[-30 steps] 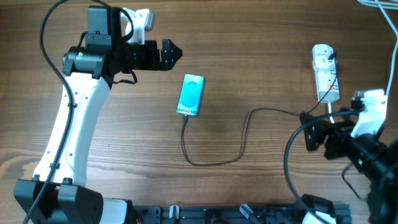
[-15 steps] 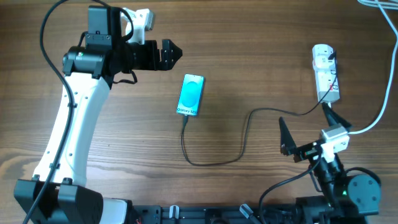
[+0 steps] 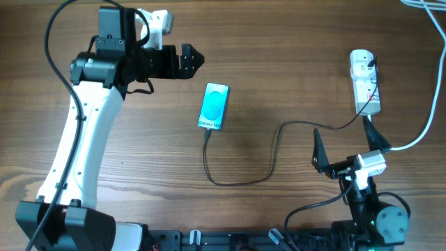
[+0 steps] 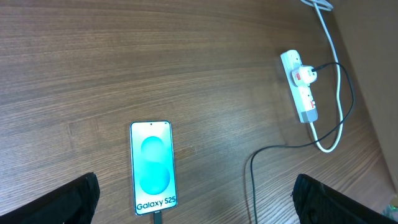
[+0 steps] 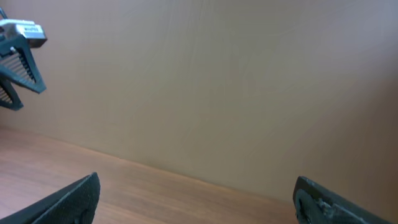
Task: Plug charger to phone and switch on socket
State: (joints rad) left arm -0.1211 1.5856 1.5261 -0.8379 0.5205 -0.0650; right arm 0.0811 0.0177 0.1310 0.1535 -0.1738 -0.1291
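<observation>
The phone (image 3: 214, 106) lies on the table with its teal screen lit. It also shows in the left wrist view (image 4: 152, 167), with the charger connector in its bottom port. The thin black charger cable (image 3: 272, 159) loops from the phone to the white socket strip (image 3: 364, 81) at the far right, also in the left wrist view (image 4: 300, 84). My left gripper (image 3: 191, 60) is open and empty, up and left of the phone. My right gripper (image 3: 345, 143) is open and empty, raised near the front right, below the socket; its wrist view shows wall, table and my left gripper at the upper left.
The socket's thick white lead (image 3: 426, 125) curves along the table's right edge. The left arm's white body (image 3: 77, 139) spans the left side. The black robot base rail (image 3: 244, 240) runs along the front edge.
My right arm has pulled back from beside the socket toward the front edge and tipped upward. The left arm, phone and cable have not moved.
</observation>
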